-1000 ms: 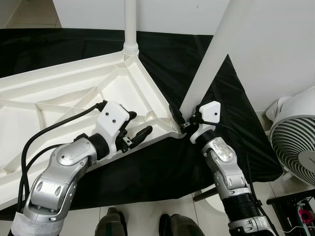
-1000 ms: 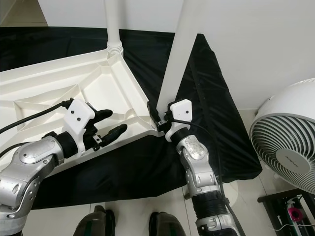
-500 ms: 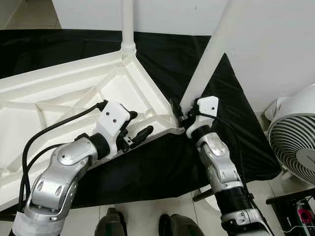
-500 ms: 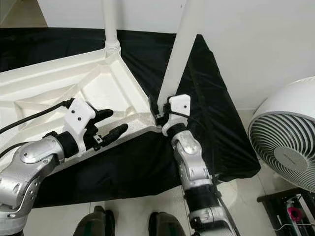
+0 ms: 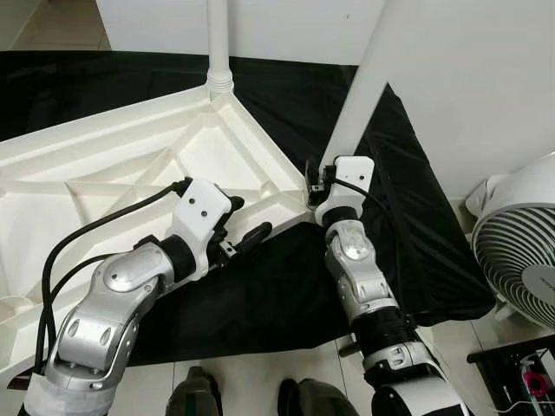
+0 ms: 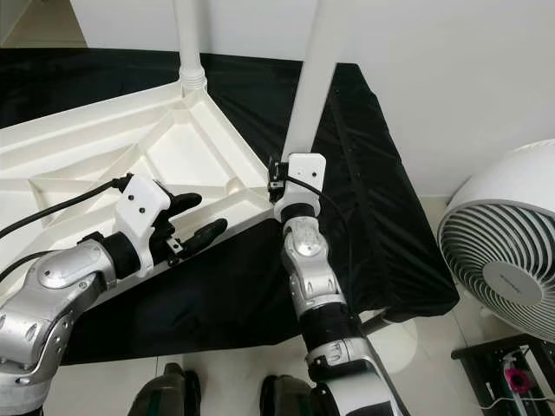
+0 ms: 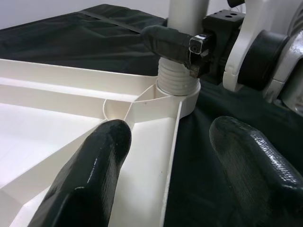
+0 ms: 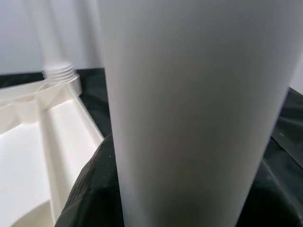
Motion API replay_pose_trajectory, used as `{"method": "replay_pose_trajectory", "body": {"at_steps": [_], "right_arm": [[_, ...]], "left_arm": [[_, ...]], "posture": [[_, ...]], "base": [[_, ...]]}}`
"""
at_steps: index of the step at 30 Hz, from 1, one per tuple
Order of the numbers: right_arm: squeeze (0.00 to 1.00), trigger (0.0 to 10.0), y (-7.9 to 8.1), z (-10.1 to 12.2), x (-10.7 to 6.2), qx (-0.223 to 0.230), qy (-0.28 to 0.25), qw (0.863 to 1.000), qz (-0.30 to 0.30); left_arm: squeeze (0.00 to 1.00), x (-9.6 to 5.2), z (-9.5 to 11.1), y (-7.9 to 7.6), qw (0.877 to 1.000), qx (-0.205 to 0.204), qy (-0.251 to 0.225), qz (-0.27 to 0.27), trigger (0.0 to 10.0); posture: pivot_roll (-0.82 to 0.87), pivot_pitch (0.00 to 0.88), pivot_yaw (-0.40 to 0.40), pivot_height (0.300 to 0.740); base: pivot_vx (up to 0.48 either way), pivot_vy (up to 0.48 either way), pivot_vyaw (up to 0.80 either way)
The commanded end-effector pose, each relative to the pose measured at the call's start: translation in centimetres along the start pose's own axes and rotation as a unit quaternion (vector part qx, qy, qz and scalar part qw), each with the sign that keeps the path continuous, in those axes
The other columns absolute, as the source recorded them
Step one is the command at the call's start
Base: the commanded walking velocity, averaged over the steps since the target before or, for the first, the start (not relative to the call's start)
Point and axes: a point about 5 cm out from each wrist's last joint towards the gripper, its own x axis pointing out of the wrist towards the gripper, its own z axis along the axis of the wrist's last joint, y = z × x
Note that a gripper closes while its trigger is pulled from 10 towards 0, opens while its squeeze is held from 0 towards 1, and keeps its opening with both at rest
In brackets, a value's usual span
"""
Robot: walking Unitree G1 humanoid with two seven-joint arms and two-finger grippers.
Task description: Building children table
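The white table top (image 5: 104,165) lies upside down on a black cloth (image 5: 286,286). One white leg (image 5: 217,39) stands in its far corner. A second white leg (image 5: 362,82) rises from the near right corner socket (image 7: 176,90), where its threaded end sits. My right gripper (image 5: 316,180) is shut on this leg just above the socket; the leg (image 8: 189,113) looms close in the right wrist view. My left gripper (image 5: 251,217) is open and straddles the table's front edge, one finger (image 7: 94,165) over the ribbed underside and the other over the cloth.
A white fan (image 6: 507,251) stands on the floor at the right. A white wall (image 5: 468,78) rises behind the cloth. The cloth's front hem drops to tiled floor (image 5: 251,381) beside my feet.
My right arm has swung left around the near corner, still gripping the leg, and the leg now stands closer to upright. My left gripper has held its place on the table edge.
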Motion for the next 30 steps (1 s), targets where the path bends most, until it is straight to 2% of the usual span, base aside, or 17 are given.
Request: {"method": "replay_pose_trajectory", "body": {"at_steps": [1,6,11,13,17,24,26,29,30], "right_arm": [[0.00,10.0,-2.1,-3.3,-1.0,-0.005,0.078,0.995,-0.059],[0.00,10.0,-2.4,-3.4,-1.0,0.010,0.081,0.993,-0.080],[0.00,10.0,-2.9,-3.6,-1.1,0.005,0.083,0.991,-0.101],[0.00,10.0,-3.5,-3.6,-1.3,-0.003,0.082,0.989,-0.120],[0.00,10.0,-3.8,-3.7,-1.6,-0.009,0.083,0.989,-0.126],[0.00,10.0,-2.8,-3.9,-1.8,-0.003,0.092,0.990,-0.103],[0.00,10.0,-2.6,-3.9,-1.7,-0.005,0.093,0.991,-0.094],[0.01,10.0,-2.6,-3.9,-1.7,-0.007,0.093,0.992,-0.089],[0.28,10.0,-2.6,-3.9,-1.7,-0.007,0.093,0.992,-0.089]], "left_arm": [[0.00,0.2,0.1,0.0,1.000,0.004,-0.003,0.020,10.0],[0.00,0.3,0.1,-0.3,1.000,0.005,-0.003,0.011,10.0],[0.00,0.4,-0.4,-0.6,1.000,-0.002,0.002,-0.001,10.0],[0.00,0.9,-1.4,-1.5,1.000,-0.013,0.013,-0.023,10.0],[0.00,1.5,-1.8,-1.8,0.999,-0.018,0.016,-0.028,10.0],[0.00,2.7,-2.1,-2.3,0.999,-0.027,0.013,-0.042,10.0],[0.00,3.7,-2.3,-2.5,0.998,-0.019,0.012,-0.051,10.0],[0.00,4.2,-2.0,-2.6,0.998,-0.015,0.007,-0.055,10.0],[0.00,4.4,-1.9,-2.6,0.998,-0.014,0.004,-0.057,10.0]], "posture": [[0.08,0.088,-0.068,0.740],[0.08,0.081,-0.068,0.740],[0.08,0.075,-0.067,0.740],[0.08,0.073,-0.070,0.740],[0.07,0.071,-0.068,0.740],[0.06,0.075,-0.069,0.740],[0.05,0.080,-0.072,0.740],[0.05,0.078,-0.071,0.740],[0.05,0.079,-0.071,0.740]], "base": [[0.000,0.000,0.00],[0.000,0.000,0.00],[0.000,0.000,0.00],[0.000,0.000,0.00],[0.000,0.000,0.00],[0.000,0.000,0.00],[0.000,0.000,0.00],[0.000,0.000,0.00],[0.000,0.000,0.00]]}}
